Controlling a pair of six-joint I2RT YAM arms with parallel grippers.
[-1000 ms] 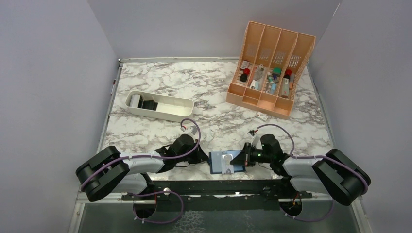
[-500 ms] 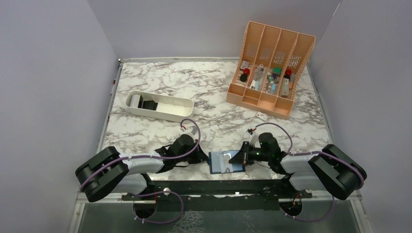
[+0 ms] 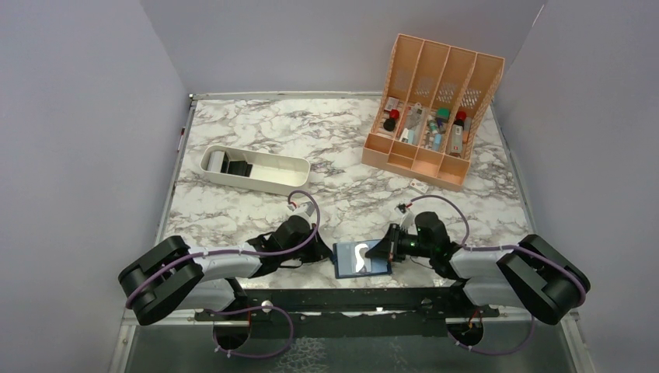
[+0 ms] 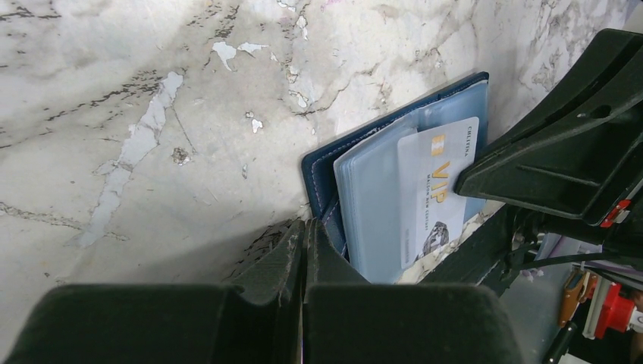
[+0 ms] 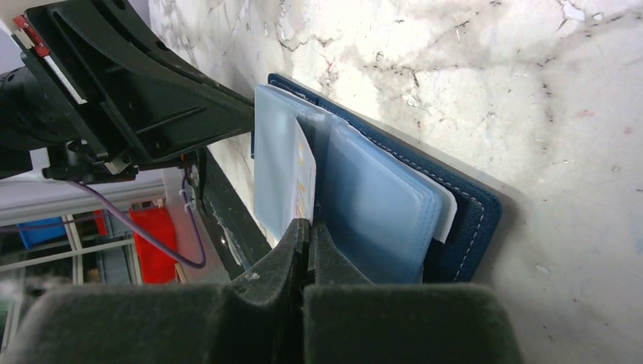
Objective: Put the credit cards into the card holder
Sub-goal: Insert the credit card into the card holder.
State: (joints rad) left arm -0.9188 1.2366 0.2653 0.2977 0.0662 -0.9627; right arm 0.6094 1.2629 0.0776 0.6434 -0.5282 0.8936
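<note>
Card holder (image 3: 373,266) lies open on the marbled surface (image 3: 326,140), right at the near edge, between the two arms. Navy cover underneath, pale blue clear sleeves fanned on top.

Left fingers (image 4: 288,254): pressed together, tips against the left rim of the navy cover. Cannot tell whether any of the cover is nipped between them.

Right fingers (image 5: 284,250): together, clamped on the near edge of one card (image 5: 303,171). In the left wrist view the card is whitish with gold "VIP" lettering and a small grey picture. It stands tilted up from the sleeves, its long side running along them. In the right wrist view it is nearly edge-on, between a raised sleeve on one side and the rest of the stack on the other. How far it is in a pocket cannot be told. The white edge of another card shows behind the sleeves in that view.

Both arms low, forearms stretched inward along the surface's near edge, wrists facing each other across the holder.

White oblong tray (image 3: 272,172) at mid-left, dark items in its left end. Orange slotted organizer (image 3: 412,159) at far right, small bottles and tubes in its slots. Both well apart from the holder.
</note>
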